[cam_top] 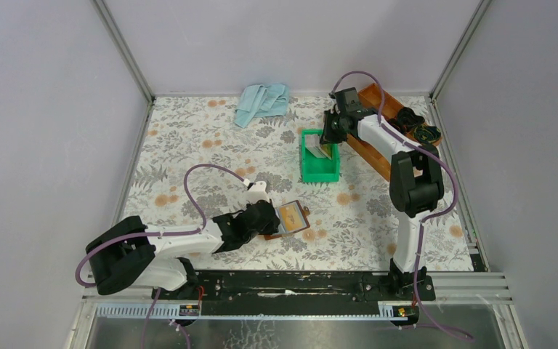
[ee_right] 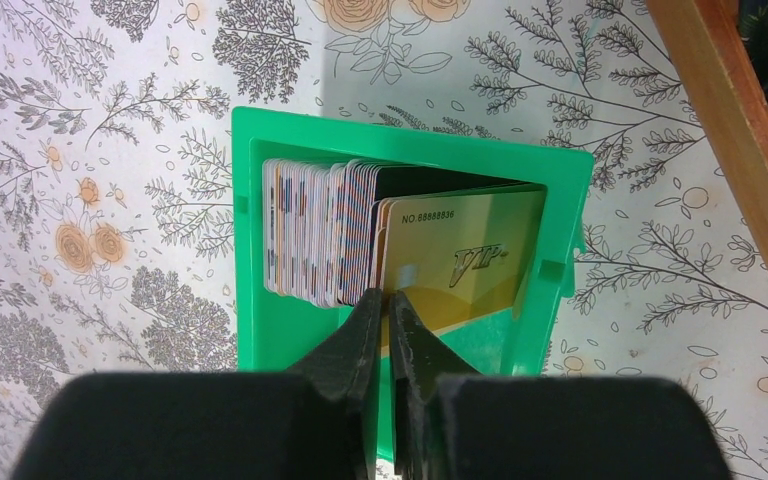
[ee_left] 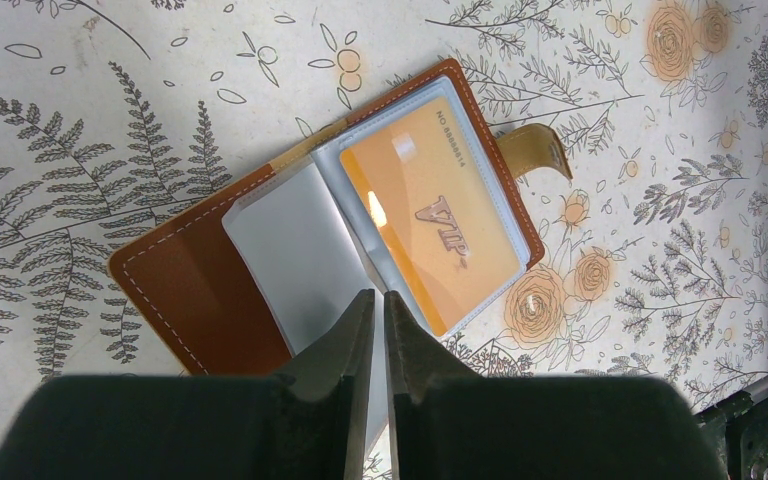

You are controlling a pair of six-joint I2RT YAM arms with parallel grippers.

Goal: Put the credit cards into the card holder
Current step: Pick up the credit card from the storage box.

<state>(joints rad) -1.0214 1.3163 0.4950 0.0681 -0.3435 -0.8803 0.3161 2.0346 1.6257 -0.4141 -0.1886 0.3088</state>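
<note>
The card holder point(cam_top: 296, 218) lies open near the left arm, a brown leather wallet point(ee_left: 190, 290) with clear sleeves. One sleeve holds an orange VIP card point(ee_left: 430, 210). My left gripper point(ee_left: 372, 295) is shut on the edge of an empty clear sleeve point(ee_left: 295, 250). Just right of the middle, several credit cards point(ee_right: 310, 230) stand on edge in a green bin point(ee_right: 245, 250). A gold VIP card point(ee_right: 470, 260) leans at the right end of that stack. My right gripper point(ee_right: 380, 292) reaches down into the bin point(cam_top: 320, 174) with its jaws closed on the gold card's lower left edge.
A long wooden tray point(cam_top: 363, 149) runs diagonally just right of the green bin, with black items point(cam_top: 414, 123) at its far end. A light blue cloth point(cam_top: 261, 102) lies crumpled at the back of the flowered table. Walls close in left, right and behind.
</note>
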